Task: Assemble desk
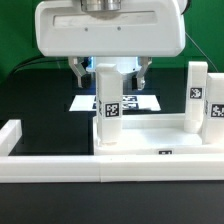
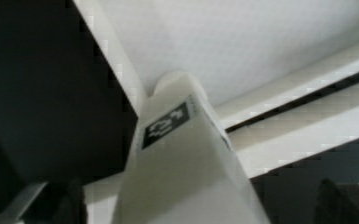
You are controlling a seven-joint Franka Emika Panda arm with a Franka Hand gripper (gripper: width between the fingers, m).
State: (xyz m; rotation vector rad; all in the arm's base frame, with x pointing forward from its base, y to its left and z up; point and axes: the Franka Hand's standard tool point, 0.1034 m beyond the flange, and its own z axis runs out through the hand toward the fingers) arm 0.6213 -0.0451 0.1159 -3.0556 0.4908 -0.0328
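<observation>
Nearest the camera in the exterior view we saw the long low border wall (image 1: 60, 165) running across the front of the black table (image 1: 40, 100), with a short return rising at the exterior view's left. We judged it served as a stop to brace parts against.

Just behind it lay the desk's tabletop panel (image 1: 150, 135), pushed up to the wall, rimmed side up. The rim made a shallow tray of it, and what stood in it were legs. One leg (image 1: 108, 105) rose upright near the panel's corner on the exterior view's left, a tag on its near face. Two more legs (image 1: 197, 95) stood at the exterior view's right end, one close behind the other. We could not find a fourth leg in either view, nor tell how firmly any leg was seated.

Above the first leg hung the gripper (image 1: 110, 70), its jaws spread wide to either side of the leg's top and touching nothing we could make out; we took it as released, grasping no part. The wrist view agreed: the tagged leg (image 2: 179, 150) ran up between the dark fingertips (image 2: 25, 205) with clear gaps at both sides.

Farthest back, flat on the table behind the leg, lay the marker board (image 1: 140, 102), partly hidden.
</observation>
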